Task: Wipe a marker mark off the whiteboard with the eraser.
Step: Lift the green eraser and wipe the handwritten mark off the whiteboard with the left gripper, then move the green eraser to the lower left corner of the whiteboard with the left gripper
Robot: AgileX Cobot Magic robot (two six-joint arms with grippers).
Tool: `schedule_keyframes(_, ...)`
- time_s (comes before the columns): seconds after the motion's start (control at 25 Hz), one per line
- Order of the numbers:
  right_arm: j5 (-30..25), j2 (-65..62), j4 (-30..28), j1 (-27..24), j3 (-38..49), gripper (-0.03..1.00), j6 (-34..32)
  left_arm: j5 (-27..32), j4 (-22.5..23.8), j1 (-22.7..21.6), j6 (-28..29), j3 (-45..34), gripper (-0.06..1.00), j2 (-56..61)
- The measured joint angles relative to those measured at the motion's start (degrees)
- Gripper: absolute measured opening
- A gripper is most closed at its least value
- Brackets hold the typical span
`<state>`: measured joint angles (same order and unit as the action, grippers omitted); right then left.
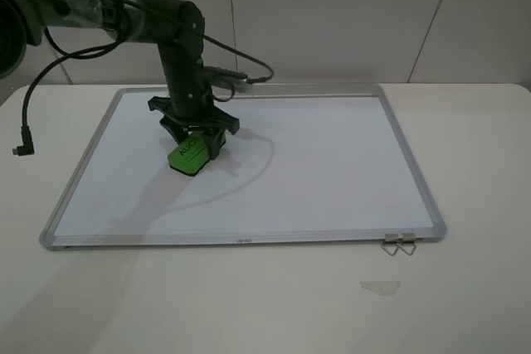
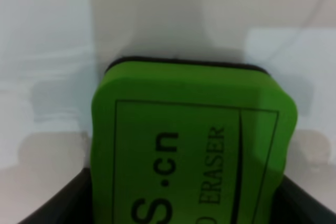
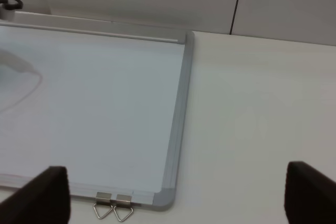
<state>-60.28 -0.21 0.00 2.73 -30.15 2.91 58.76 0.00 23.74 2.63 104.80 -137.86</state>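
The eraser (image 1: 187, 157) is being gripped by the left hand (image 1: 197, 140) against the whiteboard's (image 1: 332, 172) ten o'clock area; the right hand (image 3: 176, 195) is being held spread, empty.

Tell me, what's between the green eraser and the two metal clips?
Only bare whiteboard from the eraser to the clips; the high view shows it.

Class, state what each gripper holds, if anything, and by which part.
The left gripper holds the eraser, clamped across its sides near the upper end. The right gripper is open and holds nothing.
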Motion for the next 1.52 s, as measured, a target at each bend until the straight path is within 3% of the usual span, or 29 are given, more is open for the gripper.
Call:
schedule_keyframes(0.32,0.0,0.0,0.0,0.0,0.0,0.82,0.0,0.47,0.0,-8.06,2.07,0.0,0.6,0.04)
schedule_keyframes(0.48,0.0,0.0,0.0,0.0,0.0,0.82,0.0,0.89,0.0,-9.42,2.51,0.0,0.6,0.11)
schedule_keyframes(0.8,0.0,0.0,0.0,0.0,0.0,0.82,0.0,0.77,-0.85,-6.39,1.04,0.0,0.6,0.11)
schedule_keyframes(1.16,0.0,0.0,0.0,0.0,0.0,0.82,0.0,2.01,-7.38,0.59,-1.97,0.0,0.6,0.11)
schedule_keyframes(1.52,0.0,0.0,0.0,0.0,0.0,0.82,0.0,3.17,-8.61,0.0,-1.66,-0.19,0.6,0.78)
